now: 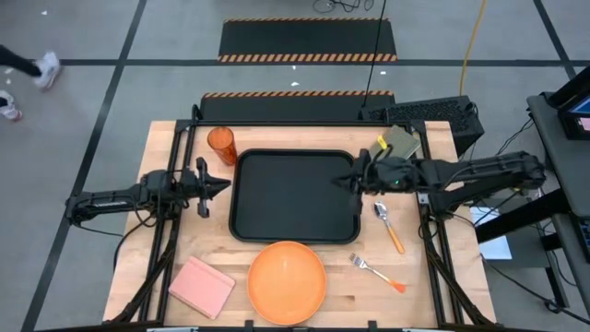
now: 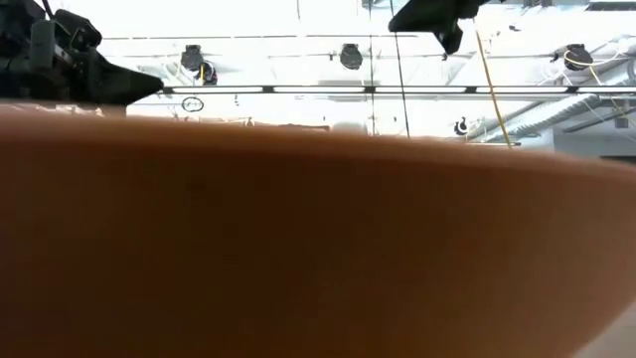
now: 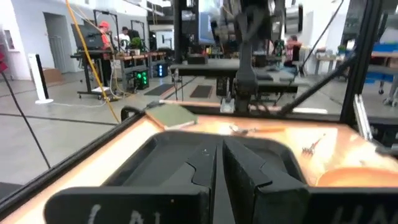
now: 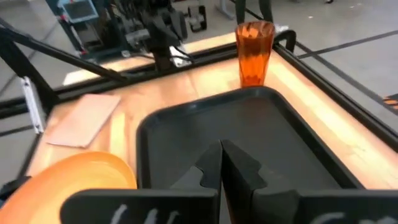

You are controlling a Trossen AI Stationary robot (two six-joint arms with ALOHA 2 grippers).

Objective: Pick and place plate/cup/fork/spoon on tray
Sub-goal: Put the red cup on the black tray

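Low view's blocked by the big round orange plastic plate [image 2: 318, 249]; high view shows both hands pinched shut, left hand [image 1: 224, 184] at 9 o'clock & right hand [image 1: 338, 182] at 3 of the black rectangular tray [image 1: 293, 231].

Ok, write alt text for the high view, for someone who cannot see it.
An empty black tray sits mid-table between two grippers, the left gripper and right gripper, each shut at a side edge. The cup, plate, spoon and fork lie on the table around it.
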